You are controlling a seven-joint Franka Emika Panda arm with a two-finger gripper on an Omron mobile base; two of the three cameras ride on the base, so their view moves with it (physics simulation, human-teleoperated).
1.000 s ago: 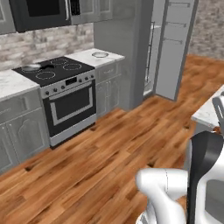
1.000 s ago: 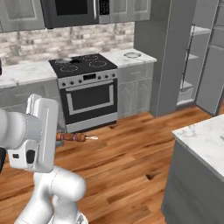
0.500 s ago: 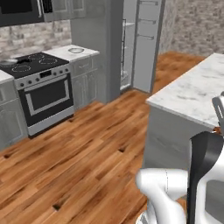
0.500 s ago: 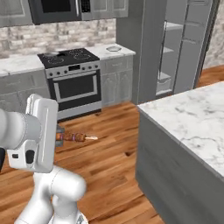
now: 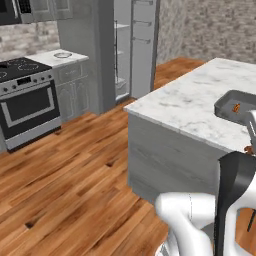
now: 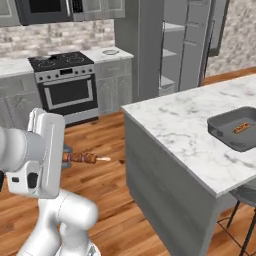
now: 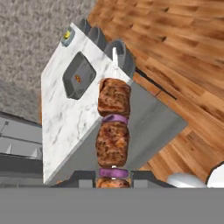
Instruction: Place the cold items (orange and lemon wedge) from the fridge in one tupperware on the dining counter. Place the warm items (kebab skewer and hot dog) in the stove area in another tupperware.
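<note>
My gripper [image 7: 113, 176] is shut on the kebab skewer [image 7: 113, 127], brown meat chunks with purple onion slices on a thin stick. In the right base view the skewer [image 6: 82, 158] sticks out level from behind my arm, above the wood floor. On the dining counter [image 6: 185, 125] lies the dark grey tray [image 6: 225, 131] with the hot dog [image 6: 241, 128] inside. The hand view looks down past the skewer at that tray [image 7: 85, 70] and hot dog [image 7: 77, 78]. A small pale container [image 7: 67, 36] with a yellow piece in it sits at the counter's far end.
The fridge [image 5: 132, 45] stands open by the wall, its shelves showing. The stove [image 5: 25, 95] is at the left, with a round plate [image 5: 62, 55] on the marble top beside it. Dark stools [image 7: 100, 37] line the island's side. Wood floor [image 5: 75, 170] lies between.
Both base views have swung from the stove toward the island, so the base has moved. The counter and dark tray have come into view. The skewer stays in my grip.
</note>
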